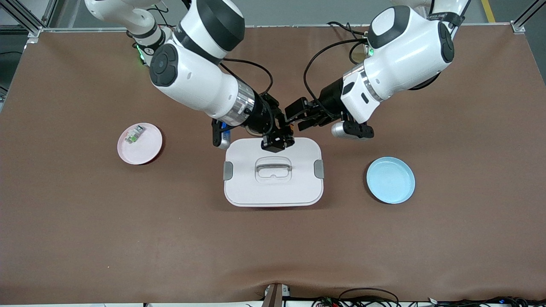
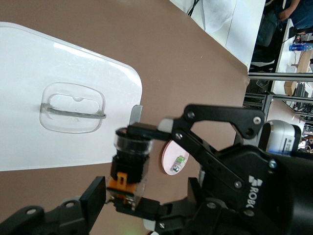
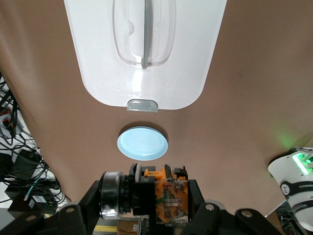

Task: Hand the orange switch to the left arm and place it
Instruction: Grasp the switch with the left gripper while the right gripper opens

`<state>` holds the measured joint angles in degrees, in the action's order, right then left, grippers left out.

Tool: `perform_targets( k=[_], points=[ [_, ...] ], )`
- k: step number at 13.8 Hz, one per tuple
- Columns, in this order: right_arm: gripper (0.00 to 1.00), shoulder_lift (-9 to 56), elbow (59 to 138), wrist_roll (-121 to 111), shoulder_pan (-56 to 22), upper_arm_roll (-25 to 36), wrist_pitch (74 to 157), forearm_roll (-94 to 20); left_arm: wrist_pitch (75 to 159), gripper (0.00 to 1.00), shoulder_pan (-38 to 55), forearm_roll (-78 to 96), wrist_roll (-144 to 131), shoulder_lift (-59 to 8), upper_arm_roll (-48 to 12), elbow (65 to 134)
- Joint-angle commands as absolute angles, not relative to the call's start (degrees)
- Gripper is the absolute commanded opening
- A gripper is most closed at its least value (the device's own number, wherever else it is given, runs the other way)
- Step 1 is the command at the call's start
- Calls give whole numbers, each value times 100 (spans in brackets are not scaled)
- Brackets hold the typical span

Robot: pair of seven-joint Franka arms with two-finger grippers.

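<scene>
Front view: high, facing the robots, takes in the whole table (image 1: pixel 85 221).
Left wrist view: close, looks down past its gripper.
Right wrist view: close, downward.
Shared: the box (image 1: pixel 273 187) (image 2: pixel 58 142) (image 3: pixel 146 83) appears in all three.

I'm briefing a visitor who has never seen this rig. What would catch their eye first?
The right gripper and left gripper meet in mid-air over the edge of the white box nearest the robots' bases, the orange switch between them. A pink plate and a blue plate flank the box.
</scene>
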<state>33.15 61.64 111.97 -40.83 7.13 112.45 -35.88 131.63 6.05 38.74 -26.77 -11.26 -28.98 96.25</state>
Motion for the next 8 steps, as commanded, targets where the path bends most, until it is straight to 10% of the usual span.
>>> perform_targets(
  k=[1, 8],
  points=[
    [0, 3577, 5722, 11469, -4052, 581, 11311, -3683, 13201, 76, 642, 3973, -2690, -1151, -2936, 9642],
    [0, 3542, 5713, 11435, -3929, 562, 11048, -3683, 13192, 76, 545, 3640, -2392, -1266, -2927, 9633]
  ],
)
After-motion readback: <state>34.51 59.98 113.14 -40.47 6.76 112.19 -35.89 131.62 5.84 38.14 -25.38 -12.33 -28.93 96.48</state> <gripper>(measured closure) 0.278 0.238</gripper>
